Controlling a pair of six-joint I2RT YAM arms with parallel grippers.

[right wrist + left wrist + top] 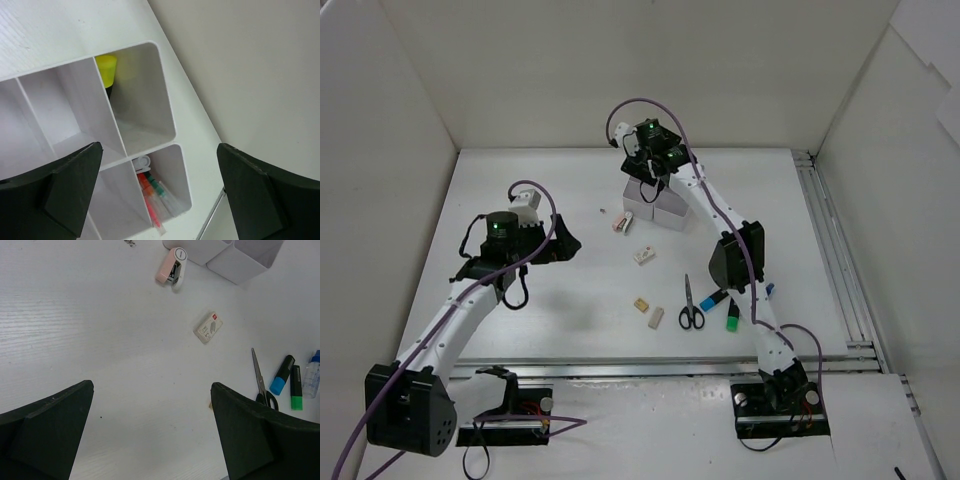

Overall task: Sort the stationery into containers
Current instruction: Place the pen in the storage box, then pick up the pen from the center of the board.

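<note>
1. The right fingers hang over the containers, spread wide apart with nothing between them.
2. The containers, six white square bins joined in a block, stand toward the far edge of the surface, a little right of its middle.
3. A yellow highlighter stands upright in one bin, leaning against a dividing wall. The bin beside it holds several pens with red and green on them. The other four bins show only in part, and look empty.
4. The left fingers are also wide apart and hold nothing. They hover above bare surface toward the left edge, well apart from the loose pieces.
5. A small pink piece lies on the surface just beside the near side of the containers.
6. A small white eraser with a red mark lies nearer the middle, apart from the pink piece.
7. A tan eraser and a white eraser lie close together toward the near edge.
8. The black-handled scissors lie just right of them, blades pointing to the far edge.
9. A blue highlighter and a green highlighter lie side by side right of the scissors.
10. The glue bottle lies just beyond them, partly hidden behind the right arm in the top view.
</note>
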